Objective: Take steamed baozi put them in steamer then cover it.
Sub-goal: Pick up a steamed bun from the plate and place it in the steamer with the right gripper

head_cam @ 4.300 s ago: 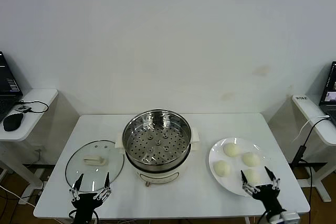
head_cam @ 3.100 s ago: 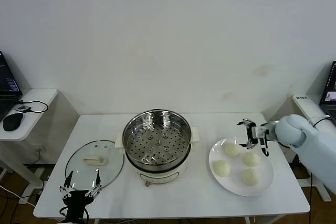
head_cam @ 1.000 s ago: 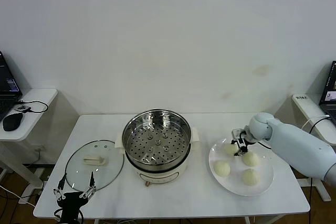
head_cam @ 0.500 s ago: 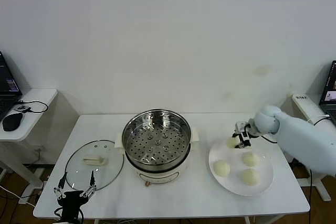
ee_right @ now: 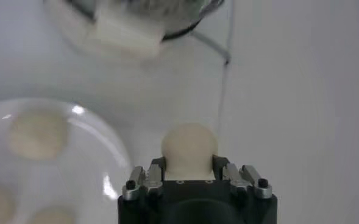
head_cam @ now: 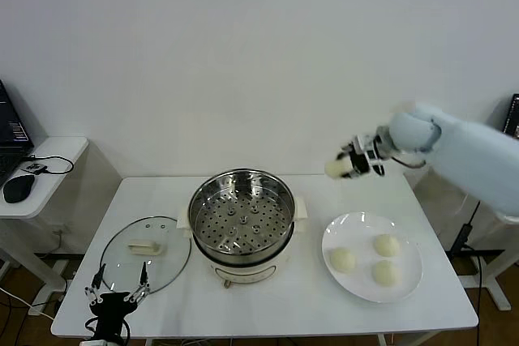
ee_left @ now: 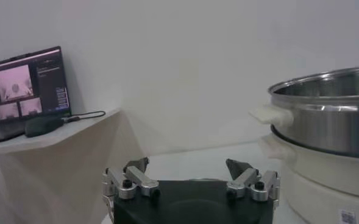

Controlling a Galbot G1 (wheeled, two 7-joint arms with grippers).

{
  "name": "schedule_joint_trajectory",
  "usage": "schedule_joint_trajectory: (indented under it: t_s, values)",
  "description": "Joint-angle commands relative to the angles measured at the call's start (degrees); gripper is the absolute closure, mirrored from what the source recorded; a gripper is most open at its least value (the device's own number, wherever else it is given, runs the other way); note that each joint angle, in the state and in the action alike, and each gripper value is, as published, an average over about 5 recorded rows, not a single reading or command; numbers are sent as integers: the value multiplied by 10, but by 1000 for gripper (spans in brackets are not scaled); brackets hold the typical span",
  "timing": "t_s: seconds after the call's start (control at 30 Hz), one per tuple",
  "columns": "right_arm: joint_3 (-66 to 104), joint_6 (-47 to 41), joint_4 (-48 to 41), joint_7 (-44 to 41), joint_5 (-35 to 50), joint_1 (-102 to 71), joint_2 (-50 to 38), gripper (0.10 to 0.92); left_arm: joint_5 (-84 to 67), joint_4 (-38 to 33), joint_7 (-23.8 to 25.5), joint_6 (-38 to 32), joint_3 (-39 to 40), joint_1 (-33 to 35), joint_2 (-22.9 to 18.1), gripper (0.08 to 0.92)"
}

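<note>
My right gripper [head_cam: 347, 166] is shut on one cream-white baozi [head_cam: 333, 169] and holds it in the air, above the table to the right of the steamer [head_cam: 242, 218]. In the right wrist view the bun [ee_right: 189, 145] sits between the fingers of that gripper [ee_right: 189, 165]. Three more baozi [head_cam: 387, 244] lie on the white plate [head_cam: 412, 285]. The steamer's perforated tray holds nothing. My left gripper [head_cam: 118, 292] is open and empty at the table's front left edge, near the glass lid [head_cam: 146, 254].
Side desks stand at both sides, the left one with a laptop [ee_left: 27, 85] and a mouse [head_cam: 19, 188]. The steamer's wall and handle [ee_left: 270, 114] rise close beside my left gripper [ee_left: 191, 176]. The plate's rim [ee_right: 109, 159] lies below the right gripper.
My right gripper has lifted one baozi off the plate and carried it up and leftward toward the steamer. Three buns stay on the plate. The left arm has barely moved.
</note>
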Motion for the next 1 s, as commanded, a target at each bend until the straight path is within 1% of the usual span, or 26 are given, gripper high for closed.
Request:
schedule_joint_trajectory:
  t_s: [0.03, 0.13, 0.27, 0.43, 0.6, 0.87, 1.0]
  values:
    - [-93, 61, -10, 27, 61, 100, 136, 541, -2, 0, 0, 1, -1, -1, 1, 177]
    - [-111, 107, -31, 32, 38, 91, 183, 541, -4, -3, 0, 1, -4, -1, 1, 177]
    - [-128, 182, -65, 16, 7, 76, 226, 536, -5, -5, 0, 2, -9, -3, 0, 177]
    - [-147, 258, -90, -4, -32, 51, 251, 531, -9, -6, 0, 2, -17, -3, -1, 177]
    - [-148, 325, -128, 2, -113, 16, 260, 496, -12, -8, 0, 3, -23, -4, -4, 177]
    - [-119, 396, -220, 36, -211, -48, 279, 482, -14, -11, 0, 5, -28, -3, -7, 177]
    - [-107, 413, -248, 55, -225, -65, 290, 482, -14, -12, 0, 5, -30, -4, -7, 177]
